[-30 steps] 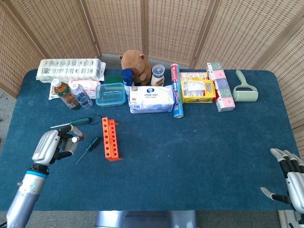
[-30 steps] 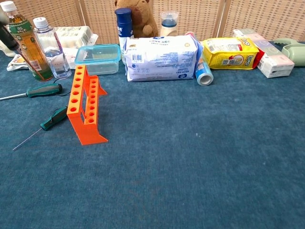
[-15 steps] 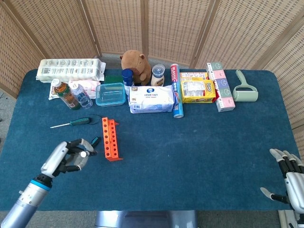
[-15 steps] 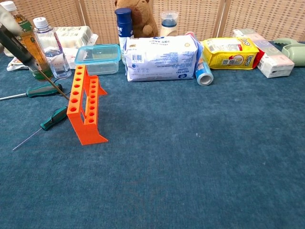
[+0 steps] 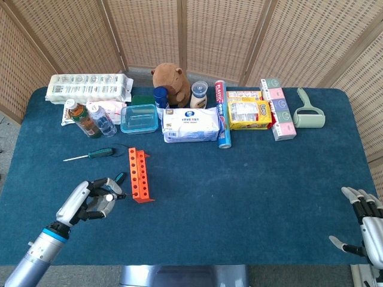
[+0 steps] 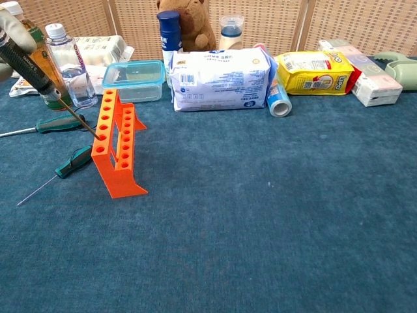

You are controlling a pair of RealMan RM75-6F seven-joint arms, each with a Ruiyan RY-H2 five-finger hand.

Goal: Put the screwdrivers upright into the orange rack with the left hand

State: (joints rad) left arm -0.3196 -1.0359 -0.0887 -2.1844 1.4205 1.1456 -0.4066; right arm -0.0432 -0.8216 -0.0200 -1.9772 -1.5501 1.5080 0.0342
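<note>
Left hand (image 5: 91, 201) sits at 9 o'clock of the orange rack (image 5: 139, 174), fingers wrapped around a dark-handled screwdriver (image 6: 40, 74). In the chest view its shaft slants down toward 4 o'clock, tip right at the rack's top rail near its 6 o'clock end (can't tell if it's in a hole or just touching). Tool is tilted, not upright. Rack stands on the blue desk (image 5: 239, 197), long axis running 12 to 6, holes on the top rail look empty. Two more screwdrivers lie flat on the desk: a green-handled one (image 5: 96, 153) at 10 o'clock of the rack, well apart, shaft pointing to 9; a smaller green-handled one (image 6: 71, 162) just beside the rack's 9 o'clock side, thin shaft trailing toward 7. Right hand (image 5: 366, 230) rests at the desk's 4 o'clock corner, fingers spread, holding nothing. Back row at 12 o'clock of the rack: clear blue-lidded box (image 5: 139, 118), two bottles (image 5: 96, 119) to its 9, white wipes pack (image 5: 191, 124) to its 3.
</note>
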